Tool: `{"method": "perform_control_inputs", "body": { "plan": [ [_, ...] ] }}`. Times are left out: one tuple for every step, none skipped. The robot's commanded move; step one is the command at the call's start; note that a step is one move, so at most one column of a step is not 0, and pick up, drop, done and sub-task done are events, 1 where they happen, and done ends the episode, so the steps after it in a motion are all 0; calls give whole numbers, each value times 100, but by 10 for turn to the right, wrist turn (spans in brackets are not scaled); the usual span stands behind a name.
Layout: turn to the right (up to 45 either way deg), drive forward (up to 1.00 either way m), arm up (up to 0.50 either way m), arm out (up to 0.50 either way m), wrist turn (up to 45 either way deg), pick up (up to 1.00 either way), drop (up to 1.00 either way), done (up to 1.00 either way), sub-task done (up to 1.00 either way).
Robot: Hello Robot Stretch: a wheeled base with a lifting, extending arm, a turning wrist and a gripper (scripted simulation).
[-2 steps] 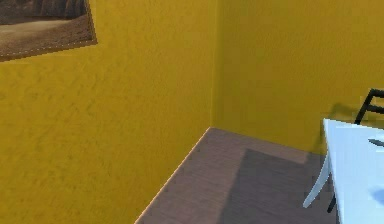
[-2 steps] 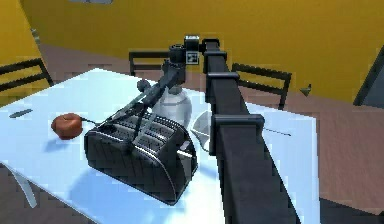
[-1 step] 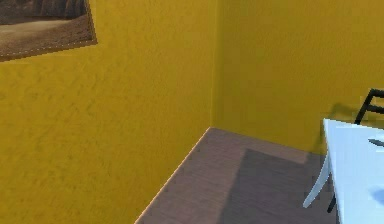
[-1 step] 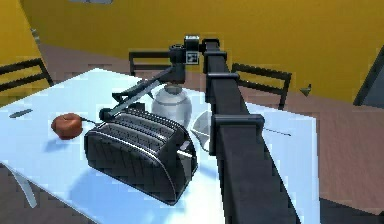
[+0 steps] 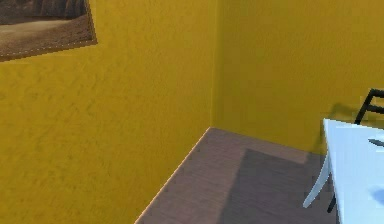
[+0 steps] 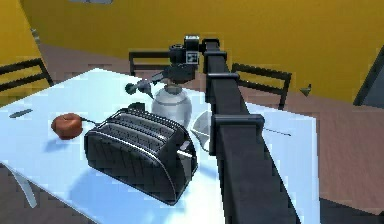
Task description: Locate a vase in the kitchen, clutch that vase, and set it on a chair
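A pale grey, round-bodied vase (image 6: 172, 104) stands on the white table (image 6: 110, 92) just behind a toaster. The dark arm (image 6: 235, 130) rises from the bottom edge and reaches over the table. The gripper (image 6: 150, 81) is at its far end, right at the vase's top. With the vase standing on the table there, I cannot tell whether the gripper holds anything. Dark chairs stand around the table: one at the far side (image 6: 262, 80), another behind the gripper (image 6: 148, 62), a third at the arm side view's left (image 6: 20, 74).
A black toaster (image 6: 140, 150) and a red apple (image 6: 68, 125) sit on the table's near part. In the forward view, yellow walls meet in a corner, a framed picture (image 5: 45, 25) hangs upper left, and the white table's corner (image 5: 355, 170) with a dark chair (image 5: 370, 104) is at the right.
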Motion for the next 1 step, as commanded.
{"method": "perform_control_inputs", "body": {
  "plan": [
    [0, 0, 0, 0, 240, 0, 0, 0, 0]
  ]
}}
